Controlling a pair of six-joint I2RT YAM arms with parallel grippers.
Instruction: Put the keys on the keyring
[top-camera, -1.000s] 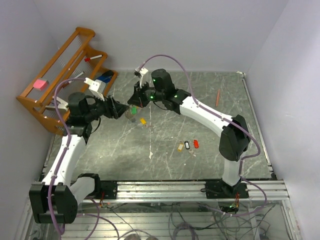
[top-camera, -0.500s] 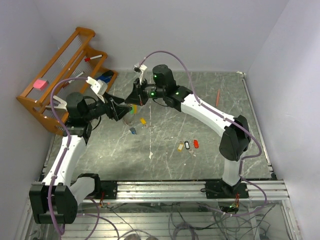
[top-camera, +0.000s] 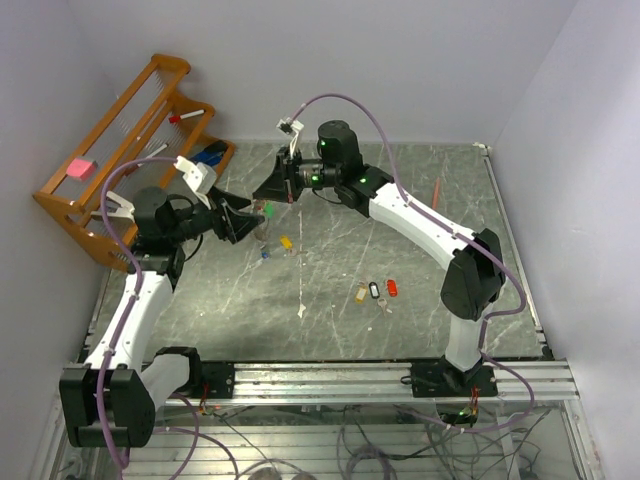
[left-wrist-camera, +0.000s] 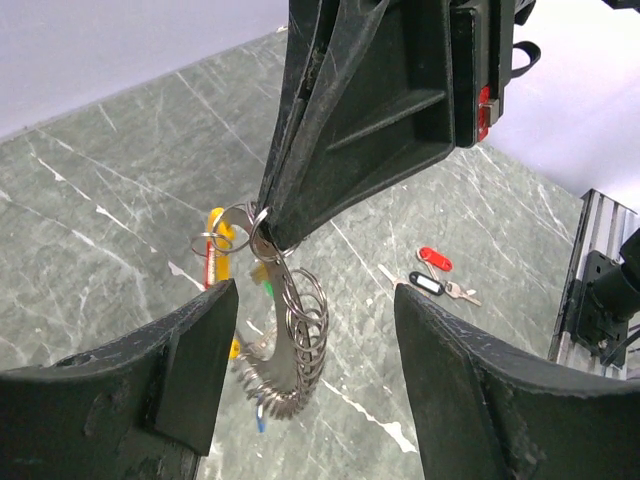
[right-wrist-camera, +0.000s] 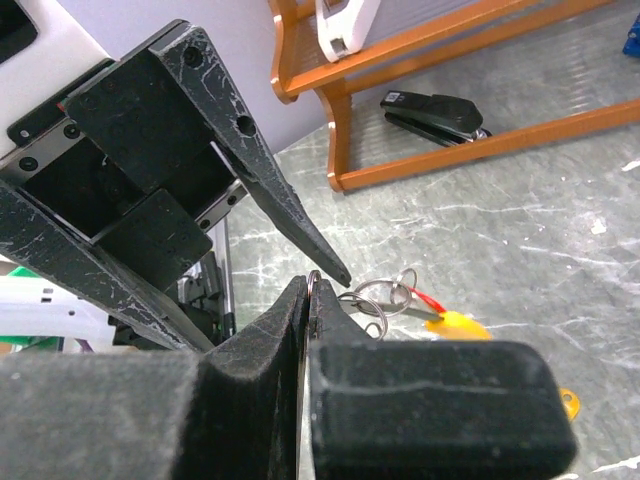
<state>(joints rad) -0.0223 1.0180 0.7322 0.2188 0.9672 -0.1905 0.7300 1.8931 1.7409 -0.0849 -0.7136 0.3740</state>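
The right gripper (top-camera: 270, 190) is pinched fully together on the keyring (left-wrist-camera: 298, 335), a stack of silvery loops. It hangs from the fingertips in the air above the far-left part of the bench (top-camera: 330, 330). The left gripper (left-wrist-camera: 312, 295) stands wide apart with nothing in it, one finger on each side of the hanging loops. As far as the left wrist view shows, it touches neither side. A yellow tag (left-wrist-camera: 215, 255) shows just beside the loops; whether it hangs from them or lies on the bench beneath is hard to tell. Three keys (top-camera: 375, 290), tagged yellow, black-and-white and red, lie in a row right of the bench's middle, nearer its near edge.
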